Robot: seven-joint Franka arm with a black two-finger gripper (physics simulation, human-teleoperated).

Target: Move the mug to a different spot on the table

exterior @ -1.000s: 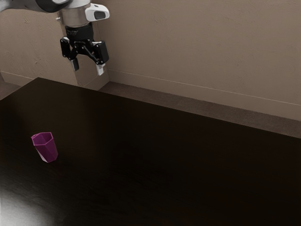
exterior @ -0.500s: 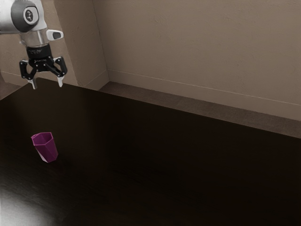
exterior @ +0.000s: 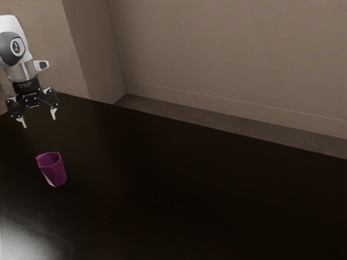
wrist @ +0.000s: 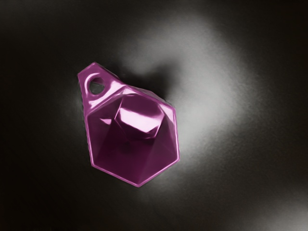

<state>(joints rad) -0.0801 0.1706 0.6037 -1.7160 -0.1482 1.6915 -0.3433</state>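
Observation:
A purple faceted mug (exterior: 51, 169) stands upright on the dark table (exterior: 190, 184) near the exterior view's left. My gripper (exterior: 37, 117) hangs open above it and slightly to its left, well clear of the rim, with nothing between the fingers. From the wrist view I look straight down into the mug (wrist: 132, 139); its hexagonal mouth faces up and a small handle with a round hole (wrist: 96, 85) sticks out from one side.
The dark glossy table stretches far to the exterior view's right. Behind it run a beige wall (exterior: 233, 49) and a floor strip along the baseboard (exterior: 227, 122). A wall corner (exterior: 87, 43) stands behind the arm.
My gripper has swung from higher up and further right in the exterior view to the left and downward. It now hangs over the mug. The mug has not moved.

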